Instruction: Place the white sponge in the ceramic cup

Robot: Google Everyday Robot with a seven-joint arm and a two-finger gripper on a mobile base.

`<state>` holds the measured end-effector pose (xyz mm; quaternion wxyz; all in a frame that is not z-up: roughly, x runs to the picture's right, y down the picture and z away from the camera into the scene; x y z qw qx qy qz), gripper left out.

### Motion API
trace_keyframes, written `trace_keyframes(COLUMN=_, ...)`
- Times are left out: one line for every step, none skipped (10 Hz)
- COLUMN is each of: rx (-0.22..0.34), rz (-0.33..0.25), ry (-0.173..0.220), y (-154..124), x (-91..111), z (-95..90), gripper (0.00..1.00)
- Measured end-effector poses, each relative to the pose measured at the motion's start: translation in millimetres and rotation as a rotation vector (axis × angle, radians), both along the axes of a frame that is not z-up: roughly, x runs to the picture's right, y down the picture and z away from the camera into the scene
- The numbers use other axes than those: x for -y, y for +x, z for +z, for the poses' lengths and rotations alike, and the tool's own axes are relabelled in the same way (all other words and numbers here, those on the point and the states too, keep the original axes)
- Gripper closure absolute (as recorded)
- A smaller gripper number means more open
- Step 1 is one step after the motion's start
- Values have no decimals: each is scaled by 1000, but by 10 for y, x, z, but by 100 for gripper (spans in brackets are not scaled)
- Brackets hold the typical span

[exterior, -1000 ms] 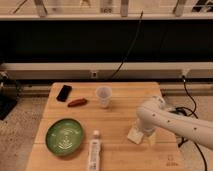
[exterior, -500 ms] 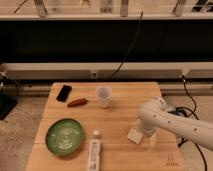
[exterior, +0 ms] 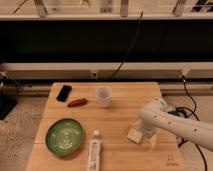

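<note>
Camera view: A wooden surface point(exterior: 125, 122) stands before a dark wall with a pale ledge, and black cables hang down behind it. The white robot arm point(exterior: 170, 122) reaches in from the right and bends down to the right front part of the surface. The gripper point(exterior: 143, 134) is at its lower end, low over the wood. It is partly open.

The white sponge point(exterior: 133, 135) lies flat on the surface just beside the gripper, on its left side; whether the two touch is unclear. The ceramic cup point(exterior: 103, 96) stands upright near the back middle, well apart from the sponge. A black flat object point(exterior: 64, 92) lies at the back left, with a reddish-brown oblong item point(exterior: 77, 102) between it and the cup. A green plate point(exterior: 65, 136) sits front left, and a long white tube point(exterior: 94, 152) lies just right of it.

Compared with a second ago, the arm has hardly shifted, and the sponge, cup, plate and tube sit in the same spots.
</note>
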<state>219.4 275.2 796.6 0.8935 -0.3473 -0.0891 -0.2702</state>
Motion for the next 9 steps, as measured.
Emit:
trace_keyframes(rx=1, rz=2, ry=-2, y=9, x=-13, z=9, gripper=27)
trace_keyframes(rx=1, rz=3, ry=-2, y=15, x=-21, z=15, gripper=27)
trace_keyframes(rx=2, rz=4, ry=-3, y=16, x=-28, z=20, gripper=29)
trace_keyframes(rx=3, rz=7, ry=-3, y=21, x=-32, z=26, gripper=40)
trace_keyframes(rx=4, rz=8, ry=-2, y=25, x=-31, z=29, gripper=48)
trace_keyframes(rx=3, rz=9, ry=-1, y=29, x=-30, z=31, gripper=56)
trace_keyframes(rx=2, rz=12, ry=2, y=33, x=2, z=22, gripper=67)
trace_keyframes(rx=1, rz=12, ry=0, y=38, x=13, z=1, gripper=76)
trace_keyframes(rx=1, rz=10, ry=-4, y=40, x=5, z=-21, gripper=83)
